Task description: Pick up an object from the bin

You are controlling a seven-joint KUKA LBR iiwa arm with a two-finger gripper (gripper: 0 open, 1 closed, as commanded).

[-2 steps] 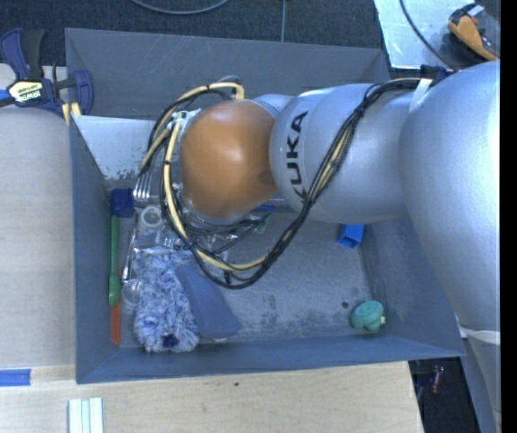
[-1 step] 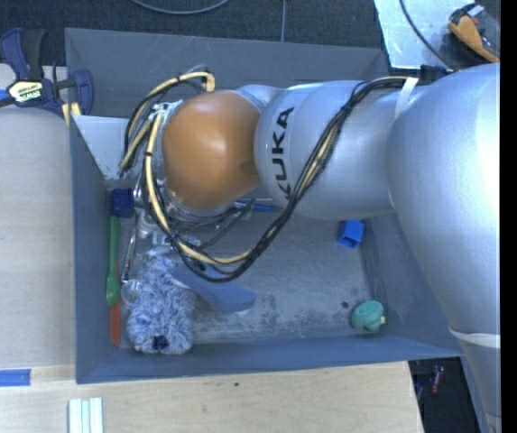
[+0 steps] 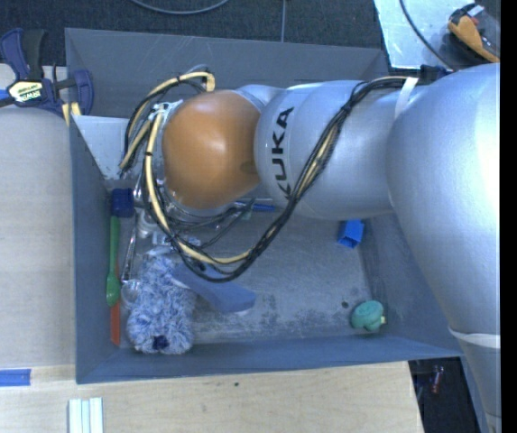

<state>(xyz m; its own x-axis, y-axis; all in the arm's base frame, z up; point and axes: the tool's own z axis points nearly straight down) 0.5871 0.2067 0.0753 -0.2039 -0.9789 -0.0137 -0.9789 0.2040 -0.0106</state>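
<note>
My gripper [image 3: 147, 240] hangs below the orange wrist cover at the bin's left side, mostly hidden by the cover and cables. Right under it lies a fuzzy blue-and-white cloth bundle [image 3: 160, 309] in the front left corner. A thin green stick with an orange end [image 3: 112, 264] lies along the left wall, just left of the gripper. A small dark blue cap-like piece [image 3: 121, 202] sits at the stick's far end. A flat blue-grey piece [image 3: 226, 296] lies to the right of the bundle.
A small blue block [image 3: 351, 234] lies mid-right on the bin floor, and a green ball [image 3: 366, 316] rests near the front right wall. The arm spans the bin's back and right side, hiding what lies beneath it.
</note>
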